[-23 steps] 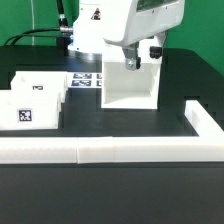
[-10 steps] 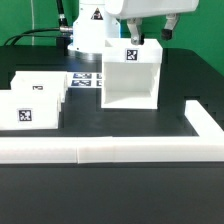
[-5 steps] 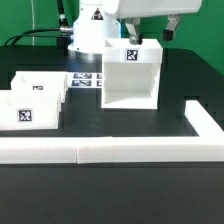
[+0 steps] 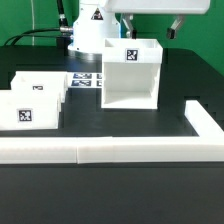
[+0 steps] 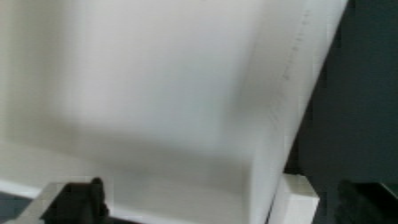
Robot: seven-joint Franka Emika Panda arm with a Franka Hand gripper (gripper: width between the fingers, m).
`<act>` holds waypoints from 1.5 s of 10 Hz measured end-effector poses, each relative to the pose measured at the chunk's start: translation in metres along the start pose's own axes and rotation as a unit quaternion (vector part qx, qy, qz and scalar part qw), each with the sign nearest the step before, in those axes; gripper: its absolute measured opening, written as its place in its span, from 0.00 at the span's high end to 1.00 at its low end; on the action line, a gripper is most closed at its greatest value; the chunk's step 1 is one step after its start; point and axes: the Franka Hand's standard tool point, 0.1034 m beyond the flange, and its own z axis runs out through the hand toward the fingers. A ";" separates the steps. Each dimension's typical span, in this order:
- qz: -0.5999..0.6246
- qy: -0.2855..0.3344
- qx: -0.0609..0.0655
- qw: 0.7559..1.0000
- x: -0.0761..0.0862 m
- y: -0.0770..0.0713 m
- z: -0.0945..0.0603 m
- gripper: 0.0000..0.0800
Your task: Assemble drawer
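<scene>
The claw [image 5: 187, 205] is hovering over the drawer housing [image 4: 130, 85], its fingers spread wide and, by the wrist view, gripping nothing. The housing is standing open side toward the exterior camera near the surface's far edge, probably so the two small trays [image 4: 27, 108], sitting by the edge on the exterior view's left, can go in.

The smooth white plastic robot arm [image 4: 92, 32] fills the upper middle of the exterior view. Its rounded shell carries a small black-and-white printed marking [image 4: 97, 14], and thin black cables [image 4: 35, 36] trail toward the upper left. A broader white casing [image 4: 150, 8] runs along the top edge with dark blocky pieces [image 4: 175, 30] beneath it, and in the wrist view the gripper [image 5: 221, 203] shows matte black, square-ended fingertips [image 5: 75, 203].
</scene>
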 end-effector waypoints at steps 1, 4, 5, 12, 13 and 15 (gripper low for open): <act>0.000 0.000 0.000 1.000 0.000 0.000 0.000 0.19; 0.054 0.005 0.013 0.998 -0.003 -0.002 0.004 0.19; 0.082 0.008 0.018 0.996 -0.007 -0.006 0.009 0.19; 0.138 -0.006 0.029 0.990 -0.024 -0.015 0.025 0.52; 0.138 -0.006 0.029 0.990 -0.024 -0.015 0.025 0.69; 0.138 -0.006 0.029 0.990 -0.024 -0.015 0.025 0.91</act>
